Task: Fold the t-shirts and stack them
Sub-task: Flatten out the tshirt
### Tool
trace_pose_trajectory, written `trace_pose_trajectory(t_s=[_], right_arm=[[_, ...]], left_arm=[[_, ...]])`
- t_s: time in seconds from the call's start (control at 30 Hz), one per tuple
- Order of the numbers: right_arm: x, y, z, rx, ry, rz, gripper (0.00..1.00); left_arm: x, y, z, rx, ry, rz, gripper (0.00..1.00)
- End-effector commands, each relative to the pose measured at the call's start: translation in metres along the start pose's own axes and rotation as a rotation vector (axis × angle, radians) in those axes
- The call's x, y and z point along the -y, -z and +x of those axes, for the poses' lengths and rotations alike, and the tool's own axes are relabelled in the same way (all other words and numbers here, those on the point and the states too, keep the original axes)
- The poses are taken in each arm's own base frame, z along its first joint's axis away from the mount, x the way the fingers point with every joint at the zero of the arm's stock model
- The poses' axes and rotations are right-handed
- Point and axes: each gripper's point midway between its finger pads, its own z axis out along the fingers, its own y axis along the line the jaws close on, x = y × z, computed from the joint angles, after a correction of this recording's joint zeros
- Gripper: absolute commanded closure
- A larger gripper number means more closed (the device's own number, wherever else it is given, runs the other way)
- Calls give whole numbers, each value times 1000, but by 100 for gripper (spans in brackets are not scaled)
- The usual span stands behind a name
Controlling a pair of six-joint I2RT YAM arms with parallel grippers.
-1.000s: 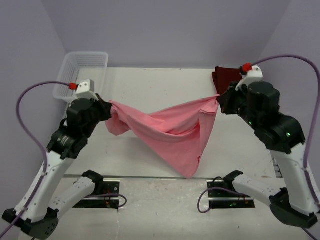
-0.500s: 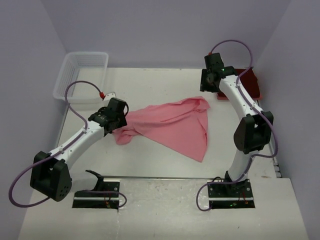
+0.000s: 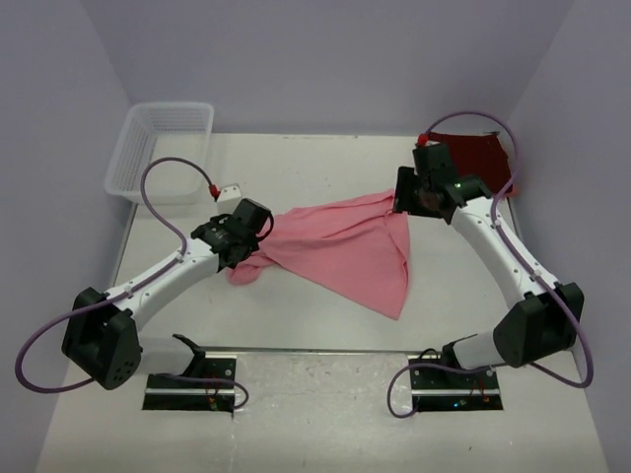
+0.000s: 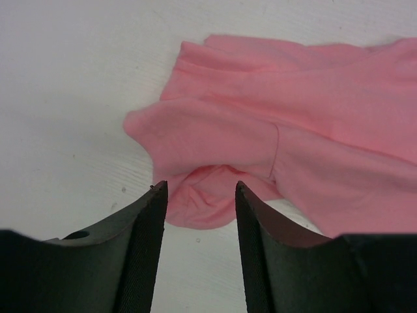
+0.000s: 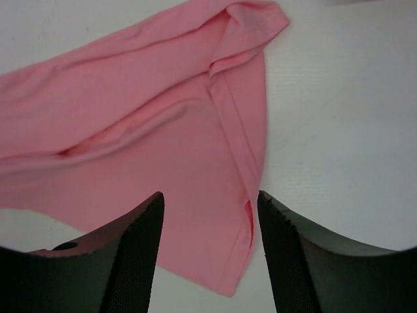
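Note:
The light pink t-shirt [image 3: 345,246] lies crumpled in a rough triangle in the middle of the table, its point toward the near edge. My left gripper [image 3: 258,234] hovers at its bunched left end, open, with a fold of the pink cloth [image 4: 273,124] showing below between the fingertips. My right gripper [image 3: 402,200] stands open over the shirt's far right corner; pink fabric [image 5: 163,117] lies flat beneath its spread jaws [image 5: 210,199]. The dark maroon t-shirt [image 3: 475,153] lies at the back right corner, partly behind the right arm.
A white lattice basket [image 3: 163,146] stands at the back left corner. Purple walls close the table at the back and sides. The arm bases and their mounting plates [image 3: 192,384] sit along the near edge.
A second ago both grippers held the pink t-shirt stretched in the air. They have let go and opened; the shirt now lies on the table, and both arms reach out low over it.

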Motion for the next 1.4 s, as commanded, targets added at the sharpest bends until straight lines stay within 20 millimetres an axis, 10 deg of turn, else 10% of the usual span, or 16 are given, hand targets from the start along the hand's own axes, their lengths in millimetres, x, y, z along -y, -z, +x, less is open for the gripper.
trace_pose_trajectory(t_s=[0.0, 0.3, 0.77, 1.37], right_arm=[[-21, -13, 37, -54, -14, -40, 40], [-57, -27, 168, -295, 8, -101, 42], [7, -7, 228, -251, -259, 54, 39], [2, -20, 262, -365, -338, 81, 50]], left_arm=[[5, -2, 6, 8, 18, -20, 53], [33, -2, 8, -14, 11, 99, 57], [58, -3, 24, -24, -34, 204, 59], [59, 10, 21, 14, -38, 280, 57]])
